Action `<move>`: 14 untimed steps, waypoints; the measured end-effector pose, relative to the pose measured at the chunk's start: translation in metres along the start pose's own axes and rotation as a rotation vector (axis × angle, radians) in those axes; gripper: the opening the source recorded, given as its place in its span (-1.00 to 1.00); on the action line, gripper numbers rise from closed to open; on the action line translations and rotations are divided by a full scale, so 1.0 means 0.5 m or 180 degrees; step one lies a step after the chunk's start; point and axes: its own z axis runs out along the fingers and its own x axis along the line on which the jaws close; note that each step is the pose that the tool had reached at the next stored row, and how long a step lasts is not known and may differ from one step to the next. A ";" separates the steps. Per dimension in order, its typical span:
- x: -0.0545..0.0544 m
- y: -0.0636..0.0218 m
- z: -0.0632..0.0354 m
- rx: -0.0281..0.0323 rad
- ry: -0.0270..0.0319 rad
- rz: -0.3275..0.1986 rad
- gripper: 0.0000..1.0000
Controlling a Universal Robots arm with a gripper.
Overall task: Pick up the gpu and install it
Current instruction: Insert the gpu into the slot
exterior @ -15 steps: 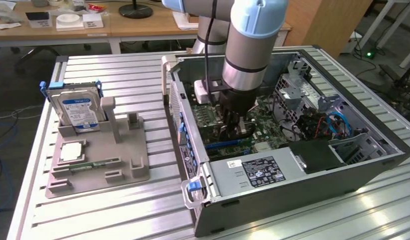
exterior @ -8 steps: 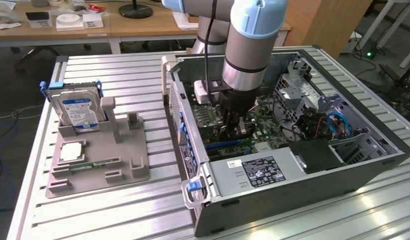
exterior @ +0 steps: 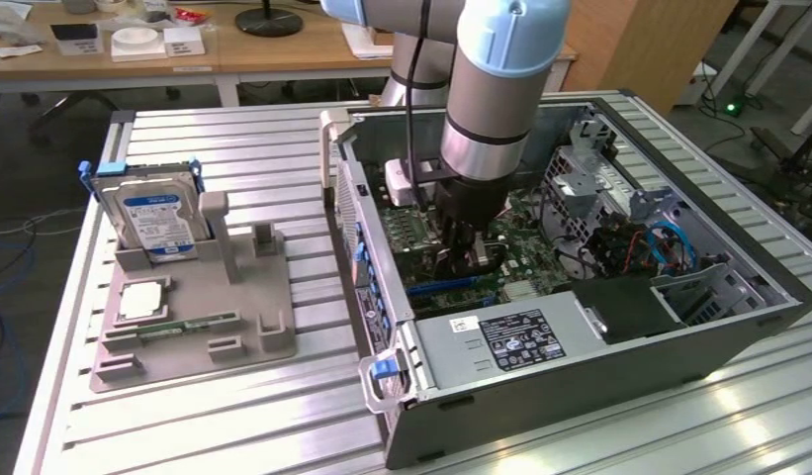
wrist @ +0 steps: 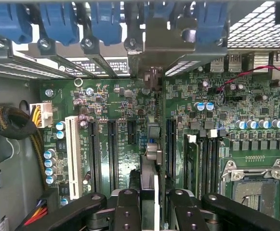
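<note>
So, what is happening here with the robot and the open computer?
The robot arm reaches down into the open computer case. Its gripper holds the gpu edge-on over the expansion slots of the motherboard, with the card's metal bracket at the rear openings. I cannot tell whether the card is seated. A hard drive stands in the grey holder beside the case.

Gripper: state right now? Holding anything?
Gripper: closed on the gpu, holding it edge-on inside the computer case.
</note>
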 end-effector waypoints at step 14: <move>0.000 0.003 0.009 -0.0001 -0.0002 0.0000 -0.44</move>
